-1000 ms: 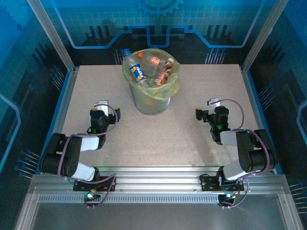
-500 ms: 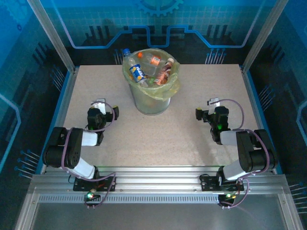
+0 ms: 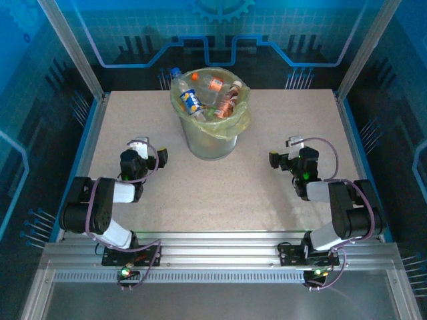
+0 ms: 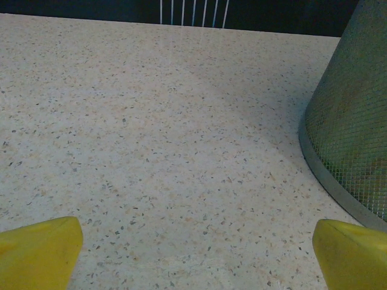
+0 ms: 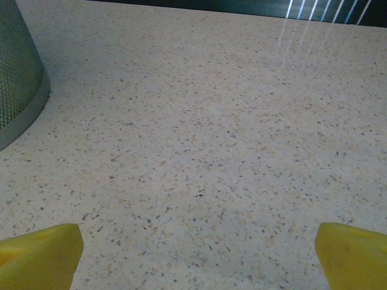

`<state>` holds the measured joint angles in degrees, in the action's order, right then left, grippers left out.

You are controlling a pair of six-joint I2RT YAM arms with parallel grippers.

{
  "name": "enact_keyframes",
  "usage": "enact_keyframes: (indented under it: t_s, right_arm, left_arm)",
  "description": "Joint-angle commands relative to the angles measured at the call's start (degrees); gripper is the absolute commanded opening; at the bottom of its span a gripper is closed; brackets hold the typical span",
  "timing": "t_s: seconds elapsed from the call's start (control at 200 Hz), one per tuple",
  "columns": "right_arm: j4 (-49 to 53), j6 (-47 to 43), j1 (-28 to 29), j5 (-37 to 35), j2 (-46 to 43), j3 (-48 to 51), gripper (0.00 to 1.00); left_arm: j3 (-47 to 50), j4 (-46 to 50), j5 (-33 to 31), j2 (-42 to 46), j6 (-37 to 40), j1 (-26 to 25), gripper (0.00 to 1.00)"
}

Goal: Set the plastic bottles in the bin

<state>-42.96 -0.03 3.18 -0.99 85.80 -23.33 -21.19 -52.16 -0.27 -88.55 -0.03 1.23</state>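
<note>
Since the bottles (image 3: 212,93) in the bin (image 3: 212,145) by the table's (image 3: 213,193) far edge look light and crushable, I'd pinch necks; left gripper (image 3: 148,149), right gripper (image 3: 285,151) gape empty.

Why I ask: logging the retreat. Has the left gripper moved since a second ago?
Yes. The left gripper has shifted slightly left, away from the bin, toward the left edge of the table.
</note>
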Motion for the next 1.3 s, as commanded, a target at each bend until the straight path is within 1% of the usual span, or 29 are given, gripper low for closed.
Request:
enact_keyframes:
  t_s: [0.0, 0.535, 0.615, 0.65, 1.295]
  right_arm:
    - [-1.1, -0.8, -1.0, 2.3, 0.6, -1.2, 1.00]
    - [-1.1, -0.7, -1.1, 2.3, 0.6, -1.2, 1.00]
    - [-1.8, -2.0, -1.3, 6.1, 0.4, -0.7, 1.00]
    - [-2.0, -2.2, -1.4, 6.7, 0.4, -0.6, 1.00]
    - [-1.9, -2.2, -1.4, 6.8, 0.4, -0.6, 1.00]
  left_arm:
    - [-0.8, -0.2, 1.4, -0.2, -0.5, 0.3, 0.99]
    - [-0.9, -0.1, 1.4, -0.2, -0.5, 0.3, 0.99]
    - [-0.8, -0.1, 1.4, -0.2, -0.5, 0.3, 0.99]
    - [-0.9, -0.1, 1.4, -0.2, -0.5, 0.3, 0.99]
    - [-0.8, -0.1, 1.3, -0.2, -0.3, 0.3, 0.99]
